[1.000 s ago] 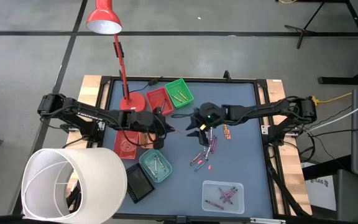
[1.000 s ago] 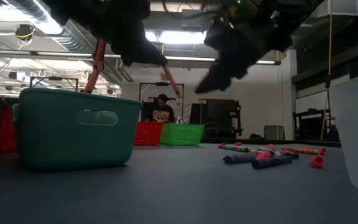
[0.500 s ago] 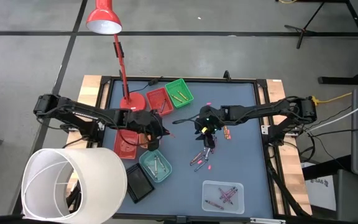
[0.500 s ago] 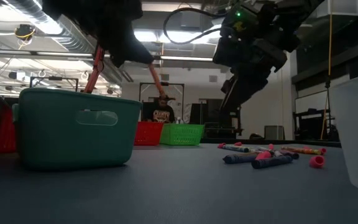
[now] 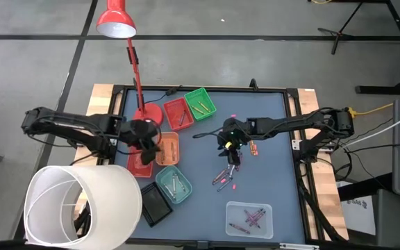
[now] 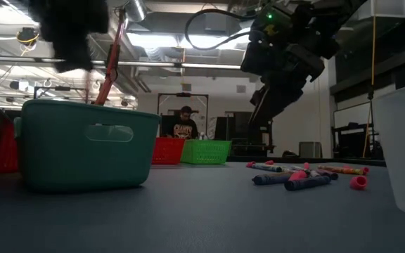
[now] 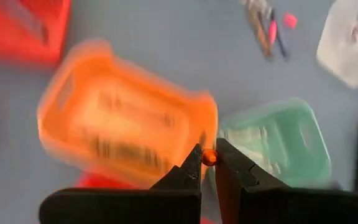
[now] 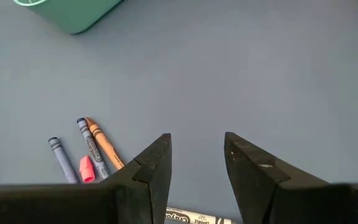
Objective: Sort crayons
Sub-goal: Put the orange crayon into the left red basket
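Left end effector, now moved above the orange tray, clamps an orange crayon for release; right end effector spread.

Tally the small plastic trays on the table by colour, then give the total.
Red plastic trays: 2
Green plastic tray: 1
Orange plastic tray: 1
Teal plastic tray: 1
Black plastic tray: 1
Clear plastic tray: 1
Total: 7

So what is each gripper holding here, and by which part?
Left gripper: an orange crayon, pinched at its end between the fingertips. Right gripper: open, nothing held.
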Robot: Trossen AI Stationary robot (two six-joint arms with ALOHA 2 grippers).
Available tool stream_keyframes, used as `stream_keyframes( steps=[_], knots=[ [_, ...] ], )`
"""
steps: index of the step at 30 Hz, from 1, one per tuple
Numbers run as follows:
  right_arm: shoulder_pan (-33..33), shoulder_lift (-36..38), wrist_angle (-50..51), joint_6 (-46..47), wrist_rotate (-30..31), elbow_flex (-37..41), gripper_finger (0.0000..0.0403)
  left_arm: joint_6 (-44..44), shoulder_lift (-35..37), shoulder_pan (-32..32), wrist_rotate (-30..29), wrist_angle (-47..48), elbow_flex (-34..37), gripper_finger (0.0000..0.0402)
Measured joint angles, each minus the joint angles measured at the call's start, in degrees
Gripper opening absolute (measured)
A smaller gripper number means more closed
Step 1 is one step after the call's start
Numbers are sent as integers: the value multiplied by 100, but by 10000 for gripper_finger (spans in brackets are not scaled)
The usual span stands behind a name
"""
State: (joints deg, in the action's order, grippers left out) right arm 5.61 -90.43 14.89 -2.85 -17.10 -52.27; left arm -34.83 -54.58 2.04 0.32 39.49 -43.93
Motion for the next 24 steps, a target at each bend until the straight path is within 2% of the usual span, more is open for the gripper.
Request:
stream_keyframes(
  steps=[5,9,13,18,24],
  knots=[
    [0,0,20,0,2,0,144,-683,241,0,758,980,0,7],
    [0,0,28,0,2,0,144,-708,195,0,884,1704,5,7],
    [0,0,33,-1,9,0,144,-711,111,2,537,2130,7,7],
    [4,0,31,-2,73,0,144,-710,73,2,293,2137,5,10],
    [4,0,98,-2,900,0,144,-708,53,0,-202,2126,3,44]
  ],
)
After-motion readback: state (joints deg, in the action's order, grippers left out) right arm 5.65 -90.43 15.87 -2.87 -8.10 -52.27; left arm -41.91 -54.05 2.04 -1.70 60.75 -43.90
